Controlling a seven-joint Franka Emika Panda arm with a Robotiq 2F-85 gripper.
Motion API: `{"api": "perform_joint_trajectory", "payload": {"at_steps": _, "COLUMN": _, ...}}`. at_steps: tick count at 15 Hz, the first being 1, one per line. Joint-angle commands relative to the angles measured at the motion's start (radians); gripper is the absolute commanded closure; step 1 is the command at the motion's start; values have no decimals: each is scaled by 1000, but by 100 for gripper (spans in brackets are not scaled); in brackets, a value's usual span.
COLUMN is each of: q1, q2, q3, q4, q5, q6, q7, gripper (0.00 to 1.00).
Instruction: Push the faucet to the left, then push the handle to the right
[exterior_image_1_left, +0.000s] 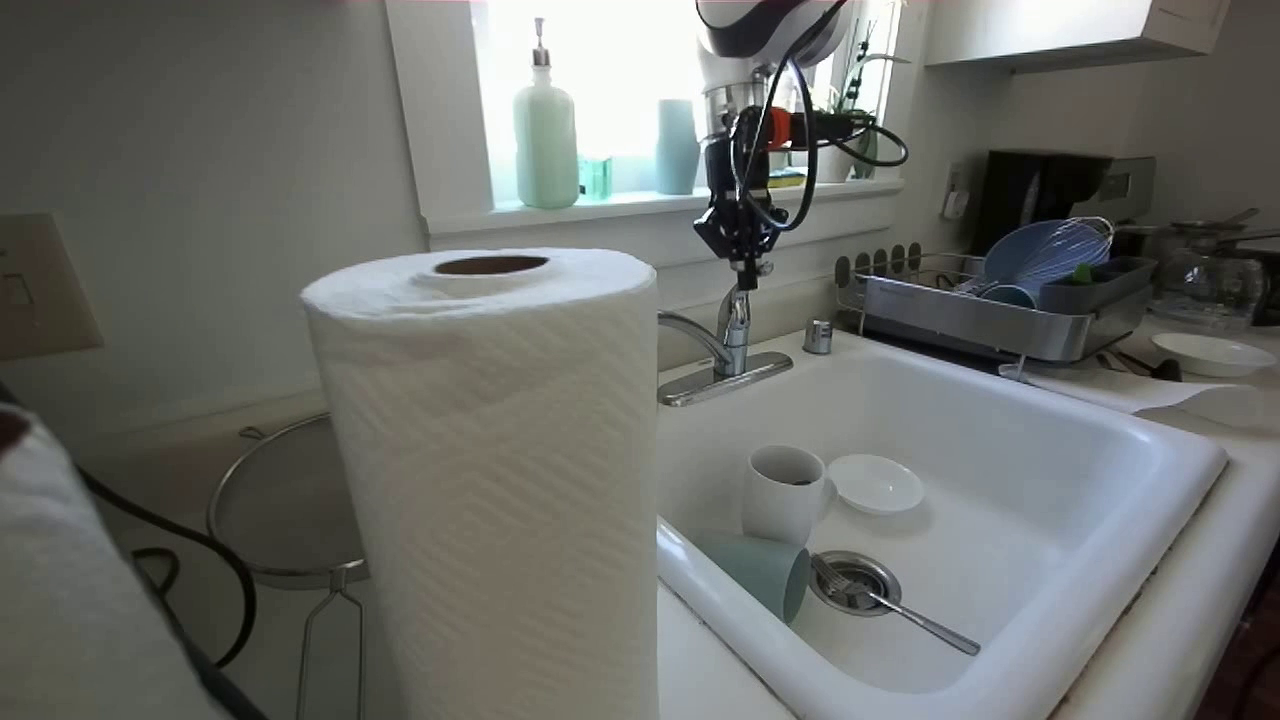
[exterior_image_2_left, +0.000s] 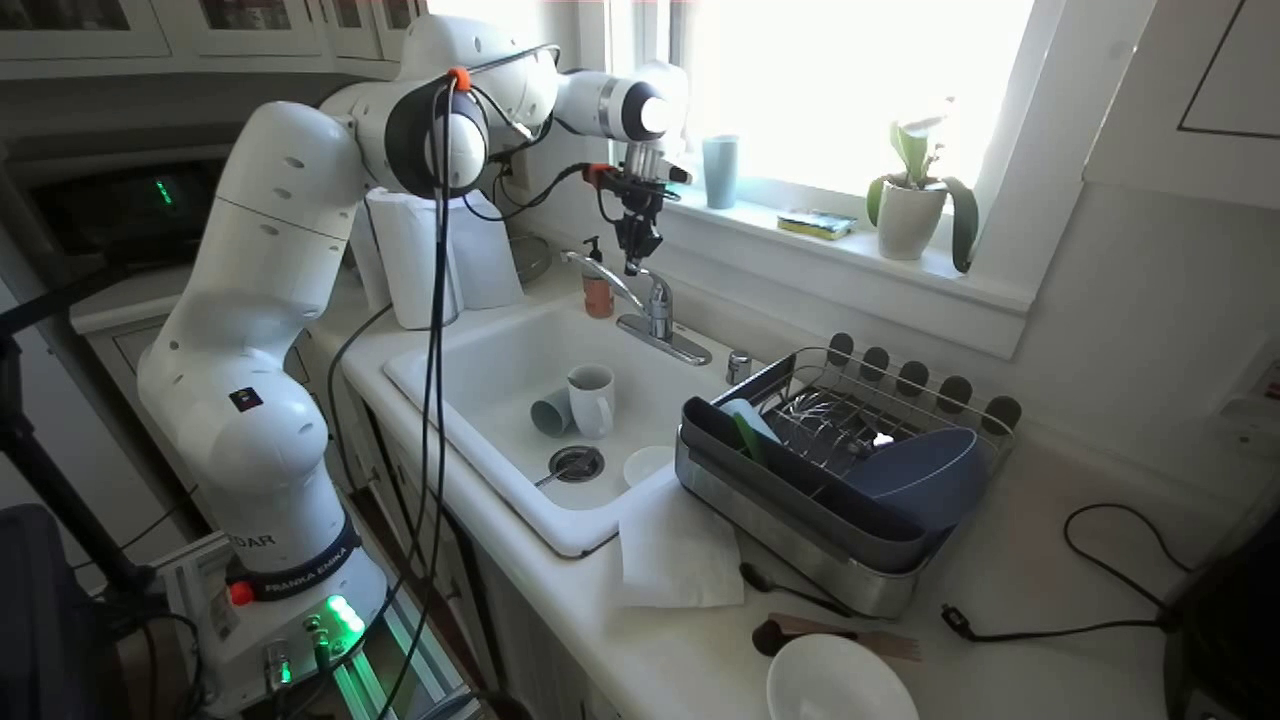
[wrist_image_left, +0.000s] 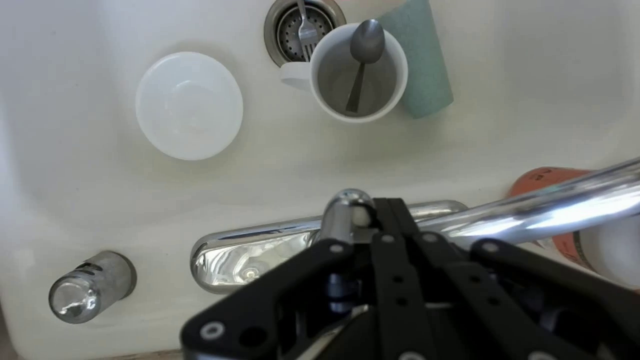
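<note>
In an exterior view we see the chrome faucet spout (exterior_image_1_left: 697, 329) reaching left from its base plate (exterior_image_1_left: 763, 369), its end hidden by the paper towel roll (exterior_image_1_left: 490, 480). As the spout lies left, we judge the first push done and the push on the lever handle (exterior_image_1_left: 738, 310) the step in hand. The jaws point down just over that lever; from here we cannot tell whether they touch it.

In an exterior view we find the spout pointing left, in front of the orange pump bottle (exterior_image_2_left: 598, 298), and the jaws low at the left of the lever's top. On the right stand the chrome air-gap cap (exterior_image_2_left: 738, 367) and, nearer, the dish rack (exterior_image_2_left: 770, 530).

In the wrist view left and right are swapped. The jaws are pressed together, holding nothing, on the right of the lever's rounded end, touching it or just beside it. The next move, we think, calls for sweeping the joined jaws toward the cap, which is left here but right in both exterior views, low enough not to slip over that rounded end.
</note>
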Motion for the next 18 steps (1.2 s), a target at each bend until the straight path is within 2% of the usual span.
{"api": "perform_joint_trajectory", "payload": {"at_steps": 1, "q1": -2, "q2": -28, "q3": -12, "q4": -67, "q5": -57, "q6": -18, "q7": -74, "gripper": 100}}
{"api": "perform_joint_trajectory", "payload": {"at_steps": 10, "q1": -15, "q2": -60, "q3": -30, "q4": -127, "q5": -161, "q6": 36, "q7": -185, "gripper": 100}}
{"api": "perform_joint_trajectory", "payload": {"at_steps": 18, "q1": -28, "q2": -84, "q3": -44, "q4": -187, "q5": -205, "q6": 174, "q7": -187, "gripper": 100}}
